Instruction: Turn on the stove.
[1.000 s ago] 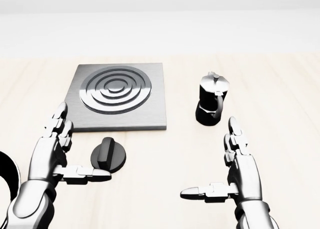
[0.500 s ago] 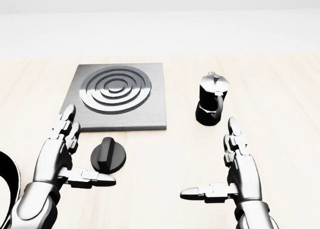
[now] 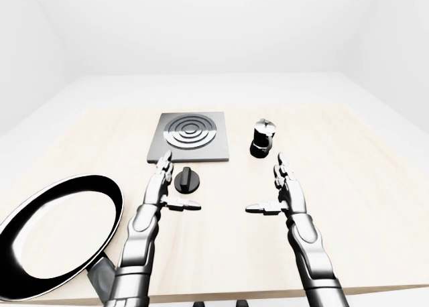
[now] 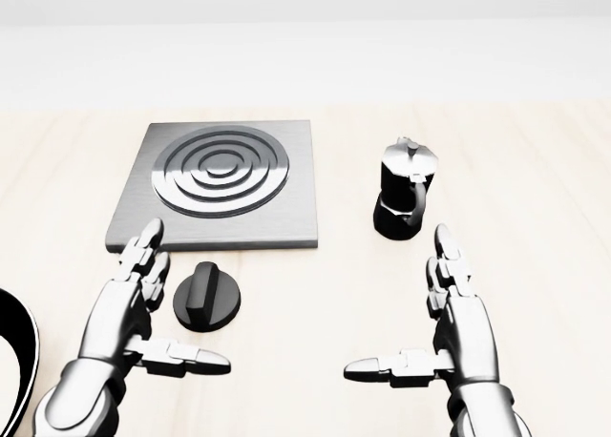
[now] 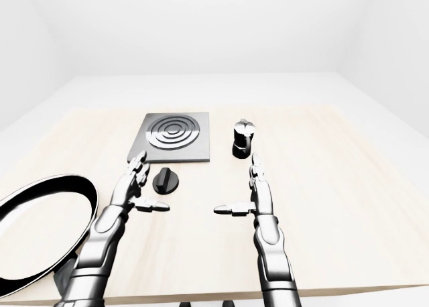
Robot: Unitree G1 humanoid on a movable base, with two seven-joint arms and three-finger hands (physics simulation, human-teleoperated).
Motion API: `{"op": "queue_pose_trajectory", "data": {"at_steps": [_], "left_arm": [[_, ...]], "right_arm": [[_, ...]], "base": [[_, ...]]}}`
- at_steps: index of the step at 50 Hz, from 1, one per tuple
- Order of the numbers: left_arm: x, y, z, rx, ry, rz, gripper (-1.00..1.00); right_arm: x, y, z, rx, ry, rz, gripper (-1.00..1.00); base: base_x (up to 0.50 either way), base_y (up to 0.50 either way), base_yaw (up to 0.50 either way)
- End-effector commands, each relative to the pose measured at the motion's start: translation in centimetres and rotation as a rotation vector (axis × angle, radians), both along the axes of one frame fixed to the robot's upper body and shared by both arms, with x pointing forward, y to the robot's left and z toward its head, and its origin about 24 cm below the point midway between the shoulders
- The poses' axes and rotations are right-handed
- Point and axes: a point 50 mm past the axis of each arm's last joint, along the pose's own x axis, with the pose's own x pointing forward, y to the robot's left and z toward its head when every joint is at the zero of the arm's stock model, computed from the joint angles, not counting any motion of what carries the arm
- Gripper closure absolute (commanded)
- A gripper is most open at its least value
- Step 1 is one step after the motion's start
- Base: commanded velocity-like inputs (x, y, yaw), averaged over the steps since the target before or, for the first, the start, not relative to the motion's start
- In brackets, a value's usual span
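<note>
A pale wooden surface point(image 4: 315, 380) fills the head view, with two metallic arms reaching in from the bottom edge. The left robot hand point(image 4: 143, 308) is spread wide: its long fingers point(image 4: 145, 251) point up the view toward the stove, and its thumb sticks out sideways to the right. It holds nothing. The fingers end just left of the black round stove knob point(image 4: 207, 296), and the thumb lies just below the knob; the views do not show whether anything touches it. The left forearm slants up from the lower left corner.

The right robot hand point(image 4: 434, 322) mirrors this pose, fingers pointing up the view, thumb stretched to the left, empty and clear of every object. Its forearm rises from the bottom edge, right of centre.

The stove point(image 4: 221, 184), a flat grey square plate with raised concentric rings, lies above the knob, left of centre. A black moka pot point(image 4: 405, 200) with a silver lid stands upright to the stove's right, above the right hand. In the left-eye view, a black frying pan point(image 3: 57, 236) with a shiny rim sits at the lower left, close beside the left hand.
</note>
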Motion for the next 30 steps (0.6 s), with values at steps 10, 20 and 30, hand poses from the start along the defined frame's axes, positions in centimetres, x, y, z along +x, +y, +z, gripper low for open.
{"op": "queue_pose_trajectory", "data": {"at_steps": [10,20,30], "left_arm": [[-0.1,-0.1,-1.6,-0.003,0.068,-0.008,-1.00],[-1.0,-0.5,-3.3,0.014,0.139,-0.024,-1.00],[-1.1,-0.6,-3.2,0.017,0.134,-0.030,-1.00]], "right_arm": [[0.0,0.0,-0.1,0.000,0.001,0.001,-1.00],[0.0,0.0,-0.1,0.000,0.005,0.000,-1.00],[0.1,0.0,-0.1,0.000,0.006,0.000,-1.00]], "base": [[0.00,0.00,0.00],[0.00,0.00,0.00],[0.00,0.00,0.00]]}}
